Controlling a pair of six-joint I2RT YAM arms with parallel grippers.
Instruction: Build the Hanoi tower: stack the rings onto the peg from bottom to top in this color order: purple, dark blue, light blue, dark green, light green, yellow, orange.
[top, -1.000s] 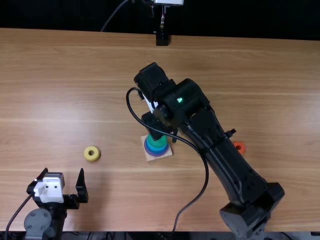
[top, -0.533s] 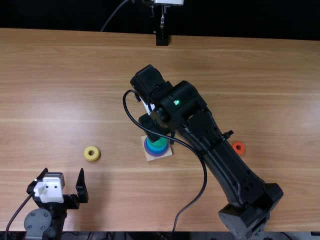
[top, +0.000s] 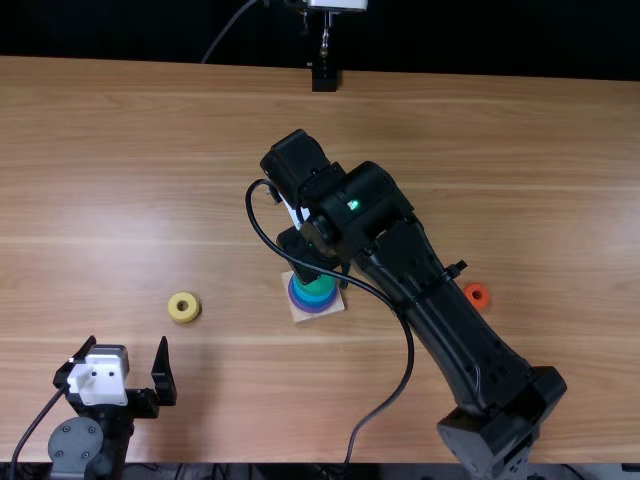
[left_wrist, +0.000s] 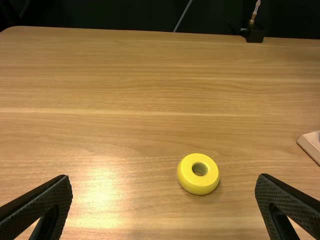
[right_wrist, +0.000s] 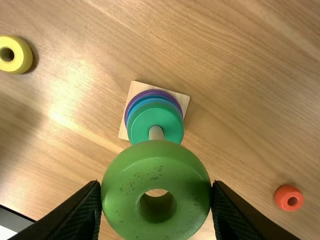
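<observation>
Currently the right gripper (right_wrist: 156, 187) is pinching the light green, thick round ring (right_wrist: 122, 200) by opposite outer sides, parted ring-wide, near the square wooden base's (right_wrist: 132, 90) edge, probably handling light, stiff, slightly slippery; left gripper (left_wrist: 164, 177) is gaping empty.

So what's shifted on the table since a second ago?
The right arm's pincer has eased slightly toward the top view's left and the near edge. It holds the light green ring; the earlier views don't show when it was gripped. Unmoved: the left pincer, the yellow ring, the orange ring and the peg's base.
</observation>
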